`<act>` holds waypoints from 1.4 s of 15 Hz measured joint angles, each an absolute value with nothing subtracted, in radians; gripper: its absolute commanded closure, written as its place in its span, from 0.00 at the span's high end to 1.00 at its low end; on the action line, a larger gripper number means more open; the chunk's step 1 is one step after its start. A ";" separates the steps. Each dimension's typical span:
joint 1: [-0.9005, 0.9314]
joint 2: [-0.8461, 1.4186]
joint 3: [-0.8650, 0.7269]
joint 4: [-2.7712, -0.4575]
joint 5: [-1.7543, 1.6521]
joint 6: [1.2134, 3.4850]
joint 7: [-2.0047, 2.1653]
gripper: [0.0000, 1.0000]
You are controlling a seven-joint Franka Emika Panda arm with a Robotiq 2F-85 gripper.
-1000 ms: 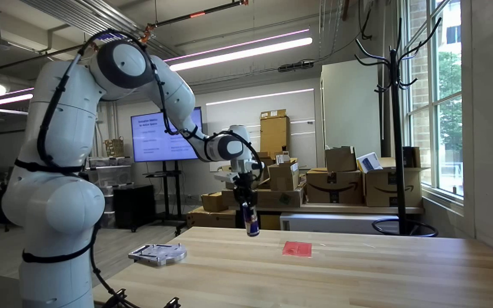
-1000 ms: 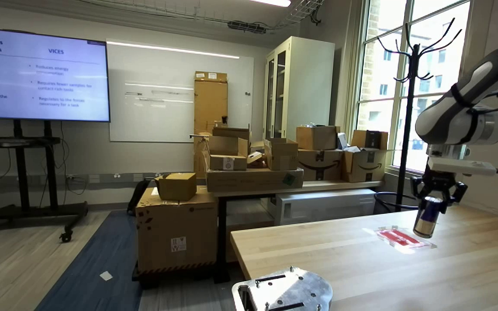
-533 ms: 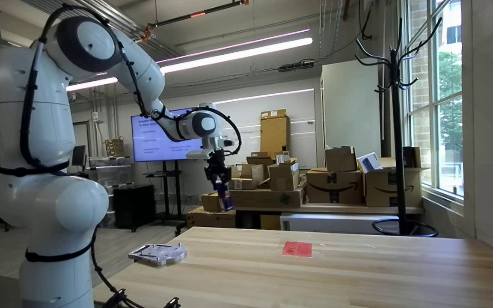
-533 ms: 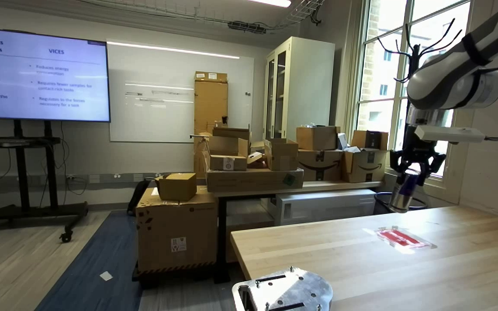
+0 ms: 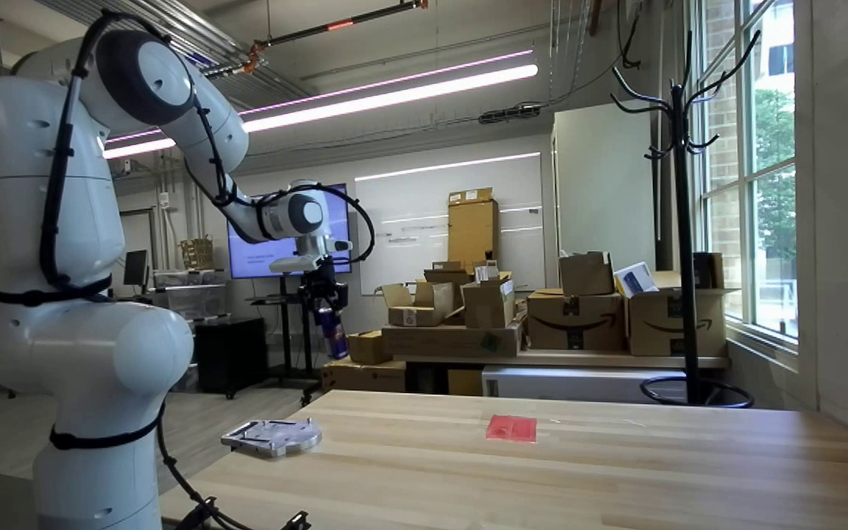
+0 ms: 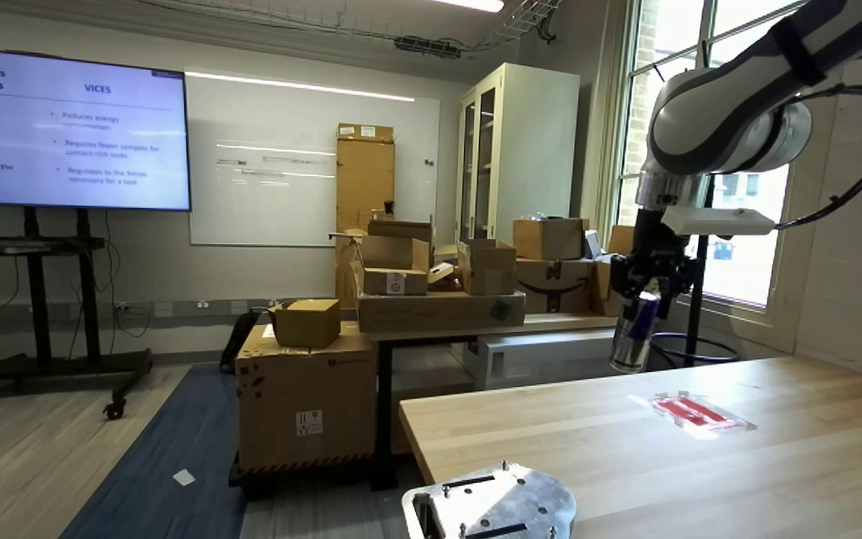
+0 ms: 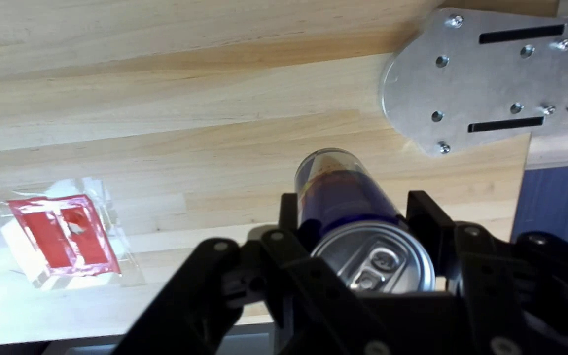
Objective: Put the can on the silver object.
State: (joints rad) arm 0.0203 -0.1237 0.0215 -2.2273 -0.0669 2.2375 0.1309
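Claw [image 7: 357, 215] is gripping the can [image 6: 634, 334] midair, tilted. I'm guessing transfer step; next it's needing shifting above the silver plate [image 7: 486, 84] (far right, wrist view), then lowering.

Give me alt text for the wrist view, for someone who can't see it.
A black pincer holds a slim dark-blue and silver metal can, its pull-tab end nearest, over a pale wooden table. At upper right is a flat silver metal plate with slots; at lower left, a flat, shiny red rectangle.
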 measured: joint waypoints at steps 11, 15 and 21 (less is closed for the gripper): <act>0.132 0.026 0.127 -2.210 -0.177 2.238 0.143 0.33; 0.154 0.095 0.130 -2.166 -0.186 2.241 0.143 0.33; 0.186 0.164 0.133 -2.094 -0.186 2.245 0.142 0.33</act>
